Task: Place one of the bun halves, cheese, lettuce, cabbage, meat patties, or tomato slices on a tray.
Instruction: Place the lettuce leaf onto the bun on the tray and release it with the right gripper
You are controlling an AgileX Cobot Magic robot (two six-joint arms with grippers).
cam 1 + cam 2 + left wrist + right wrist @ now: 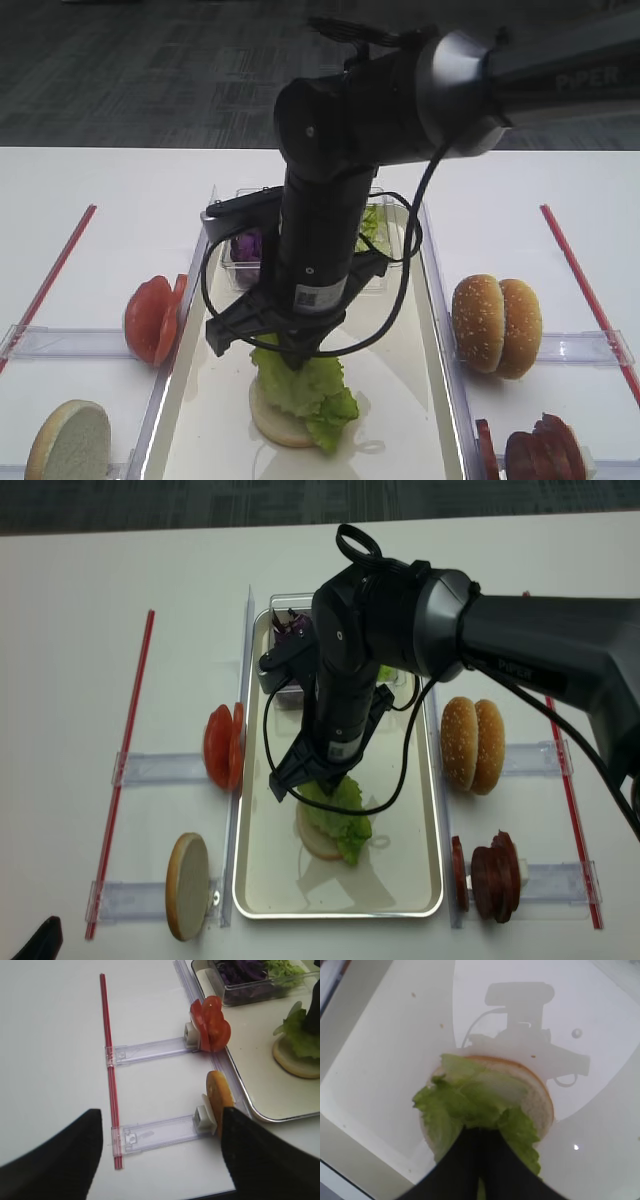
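On the tray a cut-side-up bun half already lies near the middle, and the lettuce rests on it, the right gripper's jaws closed on the leaf, so only release seems left.

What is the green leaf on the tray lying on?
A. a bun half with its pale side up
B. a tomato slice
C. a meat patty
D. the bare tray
A: the lettuce lies on a pale bun half on the tray, with the right end effector shut on the leaf.
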